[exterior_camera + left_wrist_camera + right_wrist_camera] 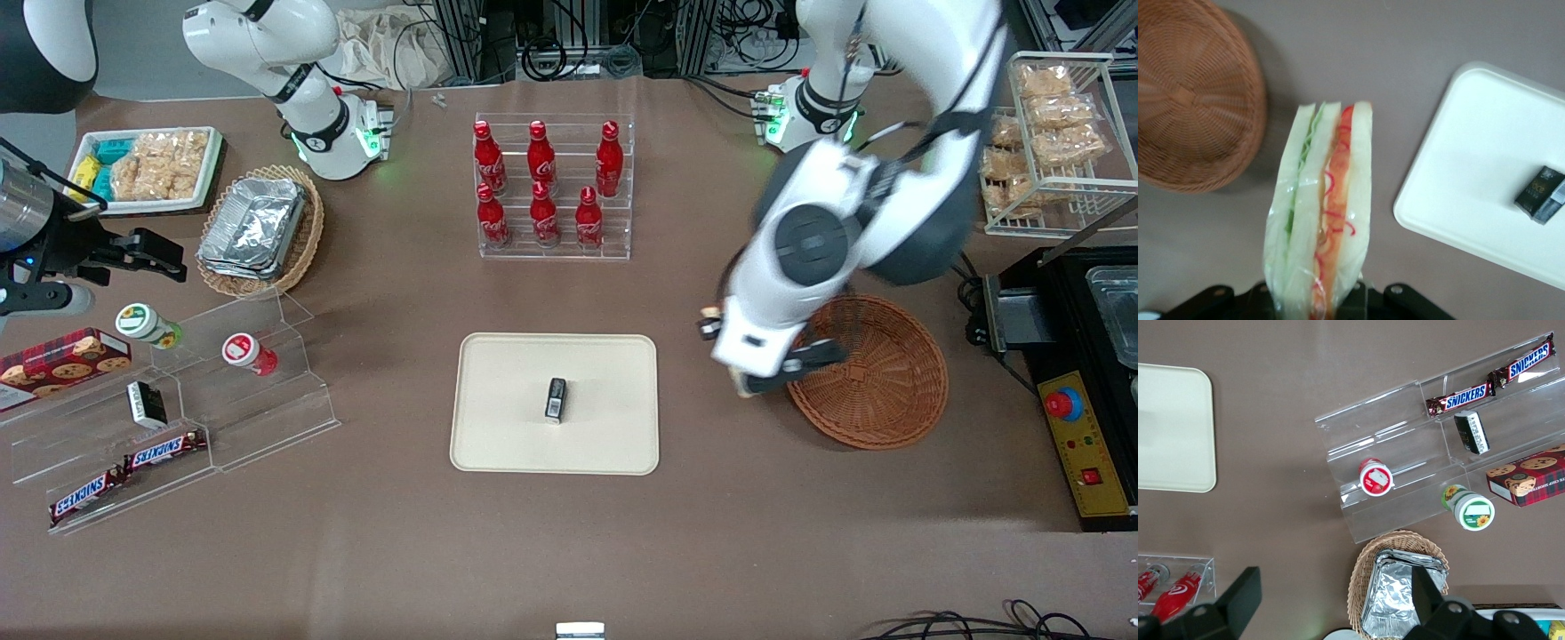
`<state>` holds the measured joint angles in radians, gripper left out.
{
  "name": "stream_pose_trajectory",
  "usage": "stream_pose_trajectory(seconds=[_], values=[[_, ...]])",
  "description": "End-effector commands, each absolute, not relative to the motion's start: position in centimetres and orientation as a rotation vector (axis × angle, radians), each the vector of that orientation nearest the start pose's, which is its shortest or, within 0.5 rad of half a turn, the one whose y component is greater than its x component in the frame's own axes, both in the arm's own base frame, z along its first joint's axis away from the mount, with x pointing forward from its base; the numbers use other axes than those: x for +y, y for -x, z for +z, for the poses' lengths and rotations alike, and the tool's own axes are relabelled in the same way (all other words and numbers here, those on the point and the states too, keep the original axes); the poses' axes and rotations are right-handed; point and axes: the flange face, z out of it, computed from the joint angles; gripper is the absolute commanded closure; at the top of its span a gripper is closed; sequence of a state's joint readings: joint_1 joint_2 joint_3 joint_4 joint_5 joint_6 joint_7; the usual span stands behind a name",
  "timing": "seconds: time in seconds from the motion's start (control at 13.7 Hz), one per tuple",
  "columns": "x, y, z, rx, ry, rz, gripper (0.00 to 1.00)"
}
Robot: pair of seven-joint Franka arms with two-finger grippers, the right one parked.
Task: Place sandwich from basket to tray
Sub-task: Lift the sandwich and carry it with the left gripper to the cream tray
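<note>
Brown table (373,551). Landmark: cream tray (498,436), mid-table. Bottle rack (554,188) farther from front camera than tray. Reddish-brown basket (889,391) beside tray, toward working arm's end. Gripper (756,384) above table between tray and basket. Clear stepped stand (258,418), tan foil-container basket (307,233) toward parked arm's end.

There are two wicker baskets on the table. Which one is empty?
The round reddish-brown basket beside the gripper is empty; the gripper holds the sandwich just outside it. The lighter tan basket holds foil containers.
</note>
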<state>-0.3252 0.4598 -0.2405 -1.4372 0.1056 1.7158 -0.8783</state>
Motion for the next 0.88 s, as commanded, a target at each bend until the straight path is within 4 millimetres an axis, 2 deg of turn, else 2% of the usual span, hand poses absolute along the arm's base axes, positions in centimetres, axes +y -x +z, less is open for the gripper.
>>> stream_pose_trajectory(seconds=[0.0, 0.15, 0.22, 0.37, 0.44, 0.66, 0.73, 0.8], values=[[-37.2, -60.7, 37.2, -0.380, 3.012, 0.195, 1.00], [-40.3, -61.1, 33.0, -0.325, 3.059, 0.127, 1.00], [-42.0, -60.6, 30.9, -0.270, 3.055, 0.085, 1.00], [-43.8, -60.1, 26.6, -0.173, 3.030, 0.005, 1.00], [-44.5, -59.7, 25.2, -0.139, 3.028, -0.018, 1.00], [-45.1, -59.6, 23.9, -0.103, 3.034, -0.021, 1.00], [-45.2, -59.6, 23.9, -0.085, 3.039, -0.024, 0.95], [-45.3, -59.6, 23.7, -0.044, 3.042, -0.019, 0.47]])
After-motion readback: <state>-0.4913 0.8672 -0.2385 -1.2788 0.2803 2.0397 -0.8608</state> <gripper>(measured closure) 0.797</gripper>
